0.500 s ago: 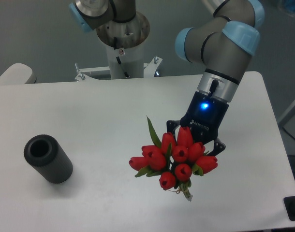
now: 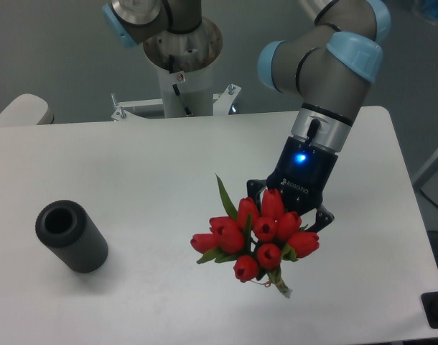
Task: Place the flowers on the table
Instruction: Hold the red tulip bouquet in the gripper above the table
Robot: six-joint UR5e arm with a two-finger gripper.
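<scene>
Presently the flowers [image 2: 256,236] are held over the table [image 2: 147,165], right of centre; behind them the gripper [image 2: 294,205] is closed on the bunch. Placement is judged pending: lowering, then release, is required

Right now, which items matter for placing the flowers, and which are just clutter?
Job:
- flowers, held in the claw
- table, where they go

Lying about:
- dark ribbed cylinder, upright at the left
</scene>
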